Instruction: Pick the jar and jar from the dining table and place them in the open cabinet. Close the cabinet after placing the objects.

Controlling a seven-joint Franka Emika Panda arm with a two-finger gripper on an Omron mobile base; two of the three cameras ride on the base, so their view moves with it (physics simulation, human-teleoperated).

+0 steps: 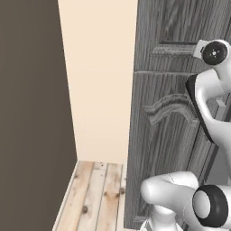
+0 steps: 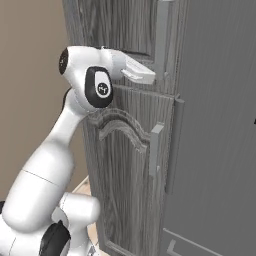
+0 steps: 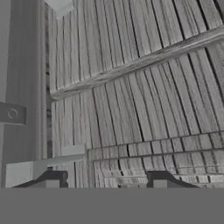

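The cabinet is a tall dark grey wood-grain front with an arched raised-panel door (image 1: 167, 113) (image 2: 125, 165). In the right base view my gripper (image 2: 147, 76) points at the door, just left of the lower end of a long silver bar handle (image 2: 162, 40). The hand view looks close at the door's wood grain (image 3: 131, 87). My gripper (image 3: 105, 181) is open there, its two dark tips apart with nothing between them. A silver handle piece (image 3: 72, 151) sits just left of the tips. The jars and the dining table are out of view.
A second silver handle (image 2: 156, 150) is on the lower door. A plain grey panel (image 2: 215, 125) stands right of the doors. A beige wall (image 1: 99, 81), a brown wall (image 1: 31, 113) and a plank floor (image 1: 94, 194) lie left of the cabinet.
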